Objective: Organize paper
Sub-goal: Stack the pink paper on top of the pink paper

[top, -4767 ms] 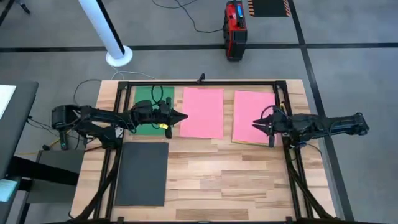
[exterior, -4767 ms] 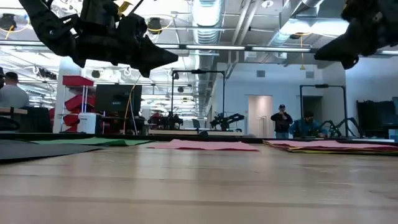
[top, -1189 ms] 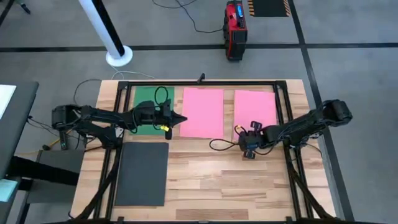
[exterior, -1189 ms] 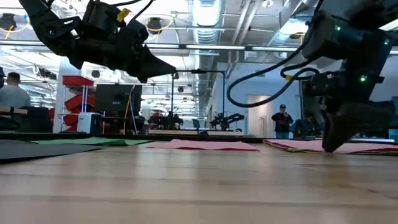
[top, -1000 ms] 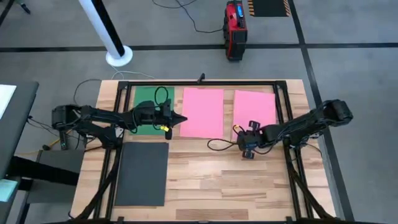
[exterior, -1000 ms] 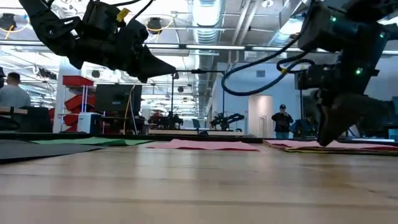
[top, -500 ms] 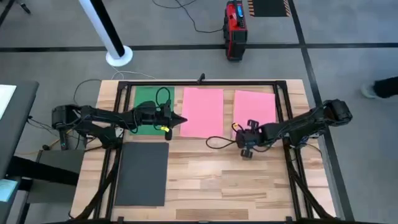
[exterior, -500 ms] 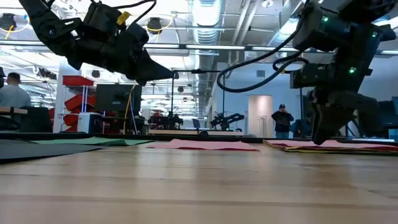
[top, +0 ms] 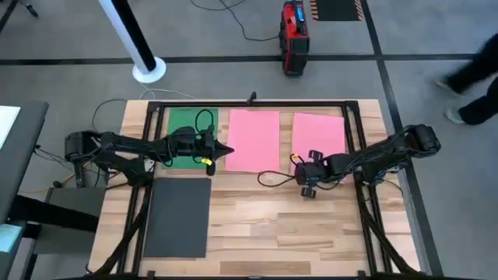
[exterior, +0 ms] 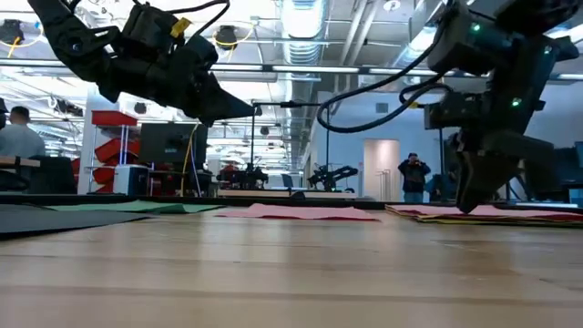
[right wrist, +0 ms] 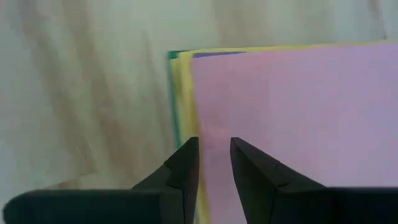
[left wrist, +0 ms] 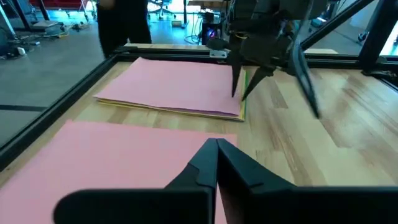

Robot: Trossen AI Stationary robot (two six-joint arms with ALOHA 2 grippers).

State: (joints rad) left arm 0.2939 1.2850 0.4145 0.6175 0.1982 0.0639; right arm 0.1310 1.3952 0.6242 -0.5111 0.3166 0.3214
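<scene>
Pink-topped paper stack [top: 318, 145] lies at the table's far right; your right gripper [top: 298, 161] points down over its near-left corner, fingers slightly parted, holding nothing. Your left gripper [top: 226, 148], closed and empty, hovers beside the green sheet [top: 184, 124].

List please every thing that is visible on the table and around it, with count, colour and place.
green paper: one, green, far left of table, partly under the left arm
single pink paper: one, pink, far middle
paper stack: one, pink on top, yellow, purple and green edges below, far right
dark grey paper: one, dark grey, near left
table: one, pale wood, black frame
red case: one, red and black, floor beyond table
white pole: one, white, floor at far left
left gripper: shut, hanging between green and pink sheets
right gripper: open, at the stack's near left corner
</scene>
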